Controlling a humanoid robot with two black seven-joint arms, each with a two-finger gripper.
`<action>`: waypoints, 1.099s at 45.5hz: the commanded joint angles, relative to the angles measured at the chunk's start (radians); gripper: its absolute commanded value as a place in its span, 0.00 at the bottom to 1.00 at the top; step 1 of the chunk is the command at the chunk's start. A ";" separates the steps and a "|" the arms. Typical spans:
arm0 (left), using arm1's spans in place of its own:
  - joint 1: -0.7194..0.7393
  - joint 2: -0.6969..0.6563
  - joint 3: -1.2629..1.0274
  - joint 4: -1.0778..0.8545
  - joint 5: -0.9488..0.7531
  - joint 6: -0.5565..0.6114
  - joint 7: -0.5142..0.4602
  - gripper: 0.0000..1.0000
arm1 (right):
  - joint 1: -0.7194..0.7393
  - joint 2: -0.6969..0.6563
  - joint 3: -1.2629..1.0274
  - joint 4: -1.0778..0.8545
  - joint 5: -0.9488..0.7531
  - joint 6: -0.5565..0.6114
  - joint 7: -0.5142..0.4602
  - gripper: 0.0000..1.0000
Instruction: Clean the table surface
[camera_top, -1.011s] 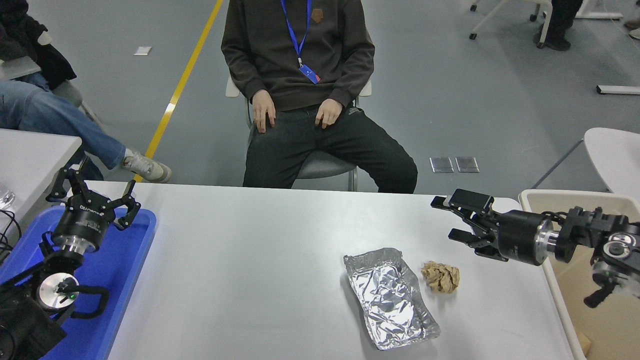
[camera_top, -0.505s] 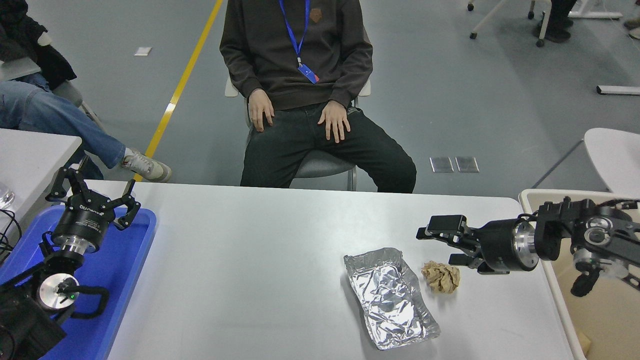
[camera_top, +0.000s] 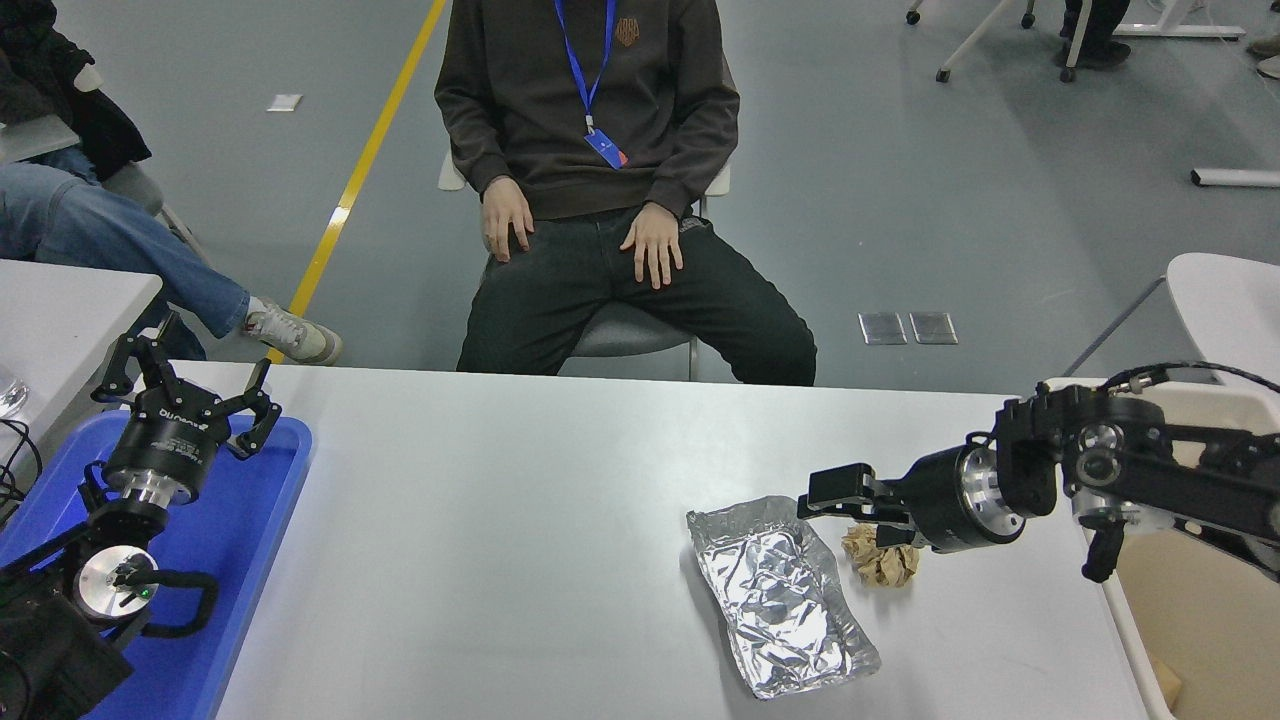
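The white-grey table surface (camera_top: 520, 520) carries a crumpled sheet of silver foil (camera_top: 780, 595) and, just right of it, a crumpled brown paper ball (camera_top: 885, 567). My right gripper (camera_top: 850, 515) comes in from the right edge, pointing left. It is open and over the paper ball's far left side, with one finger (camera_top: 835, 488) above the foil's far right corner. I cannot tell whether it touches the ball. My left gripper (camera_top: 185, 385) is open and parked over the blue tray at the lower left.
A blue plastic tray (camera_top: 240, 540) lies at the table's left end. A beige bin (camera_top: 1200, 620) stands off the right edge. A person (camera_top: 590, 120) sits at the far side, hands on thighs. A smaller white table (camera_top: 60, 310) is at left.
My right arm has swung left and down, from above the table's right end to over the paper ball. The seated person shifted slightly. The left arm has not moved.
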 joint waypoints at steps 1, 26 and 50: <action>0.000 0.000 0.000 0.001 0.000 0.000 0.000 1.00 | 0.029 0.038 -0.098 -0.001 -0.053 0.000 -0.003 1.00; 0.000 0.000 0.000 -0.001 0.000 0.000 0.000 1.00 | -0.112 0.158 -0.154 -0.070 -0.259 -0.152 -0.004 1.00; 0.000 0.000 0.000 -0.001 0.000 0.000 0.000 1.00 | -0.223 0.194 -0.114 -0.149 -0.322 -0.168 0.007 0.91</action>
